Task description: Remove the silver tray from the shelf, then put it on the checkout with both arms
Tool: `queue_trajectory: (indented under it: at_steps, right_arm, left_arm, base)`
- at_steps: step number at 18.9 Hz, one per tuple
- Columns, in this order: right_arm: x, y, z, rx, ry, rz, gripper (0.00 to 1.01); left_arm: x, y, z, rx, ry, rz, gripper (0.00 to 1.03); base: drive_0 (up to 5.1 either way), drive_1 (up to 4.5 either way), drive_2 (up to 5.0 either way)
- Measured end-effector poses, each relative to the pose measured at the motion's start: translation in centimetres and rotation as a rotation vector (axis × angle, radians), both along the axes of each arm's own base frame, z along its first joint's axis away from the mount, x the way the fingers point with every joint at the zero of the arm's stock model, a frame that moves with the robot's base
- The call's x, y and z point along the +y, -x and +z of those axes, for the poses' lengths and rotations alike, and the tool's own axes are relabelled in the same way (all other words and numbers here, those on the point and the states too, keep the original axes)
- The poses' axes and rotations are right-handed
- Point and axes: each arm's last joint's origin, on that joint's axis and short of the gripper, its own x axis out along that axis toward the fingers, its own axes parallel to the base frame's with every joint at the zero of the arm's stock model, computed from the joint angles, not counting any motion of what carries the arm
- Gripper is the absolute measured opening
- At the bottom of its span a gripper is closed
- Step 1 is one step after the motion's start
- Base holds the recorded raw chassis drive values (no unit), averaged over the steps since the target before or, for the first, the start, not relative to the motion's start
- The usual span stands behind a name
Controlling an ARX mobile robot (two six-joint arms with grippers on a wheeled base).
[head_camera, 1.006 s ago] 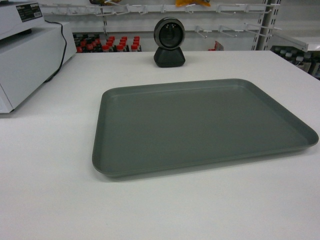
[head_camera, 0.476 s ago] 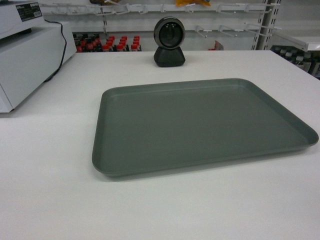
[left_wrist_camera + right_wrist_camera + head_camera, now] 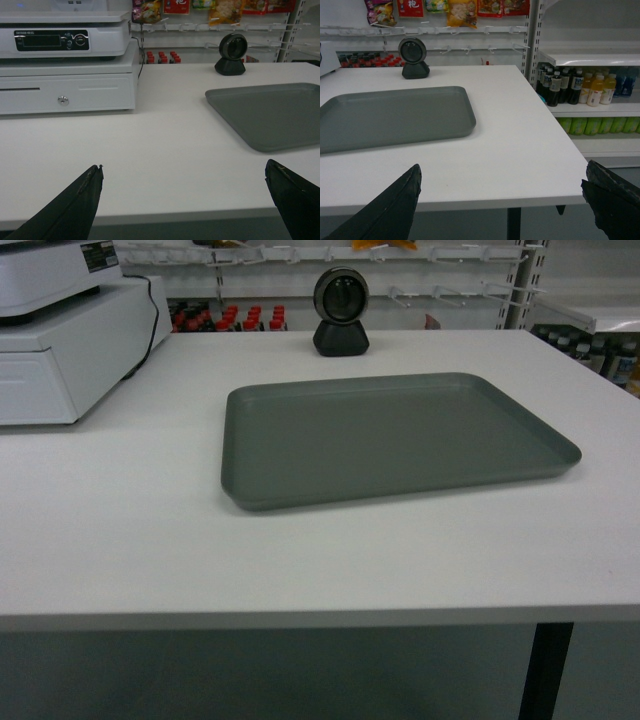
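Right now both pincers hang just off the near edge of the white table (image 3: 130, 540), clear of everything. The left pincer (image 3: 185, 200) is spread wide, its two black fingers (image 3: 75, 205) poking up at either side of the wrist view with bare tabletop between them. The right pincer (image 3: 502, 200) is spread just as wide, one finger (image 3: 390, 207) low on the left and the other at the far right corner, over the table's right front corner. Neither touches anything, and neither shows in the head view.

The silver tray (image 3: 395, 437) lies flat on the table, a little right of the middle, its shallow rim up and its bottom bare. It sits turned slightly, so the right near corner reaches toward the table's right edge. It is well apart from both pincers. A black slanted leg (image 3: 545, 670) shows under the table's right front.

Farther back on the left stands a white cash register (image 3: 67, 60) with a drawer, a small lock and a dark display panel. At the table's far edge, behind the tray, sits a round black scanner (image 3: 341, 312) on a stubby base.

Beyond the table, white peg hooks (image 3: 465, 49) run along the wall with snack packets (image 3: 462, 11) above them and a row of red-capped bottles (image 3: 230, 317) below. Off to the right a white shelf (image 3: 585, 57) carries dark and yellow drink bottles (image 3: 580, 87).
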Motion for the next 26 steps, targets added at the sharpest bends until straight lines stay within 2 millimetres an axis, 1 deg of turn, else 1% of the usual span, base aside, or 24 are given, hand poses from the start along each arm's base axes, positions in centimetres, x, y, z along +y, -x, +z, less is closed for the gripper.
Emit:
queue_trajectory:
  at_steps: [25,26]
  right_arm:
    - [0.0,0.0,0.03,-0.002,0.0,0.0,0.98]
    - [0.0,0.0,0.01,0.0,0.0,0.001,0.98]
  left_arm:
    - [0.0,0.0,0.01,0.0,0.0,-0.001,0.98]
    - [0.0,0.0,0.02,-0.001,0.0,0.0,0.98]
  base:
    - [-0.1,-4.28,4.1]
    - [0.0,0.0,0.0]
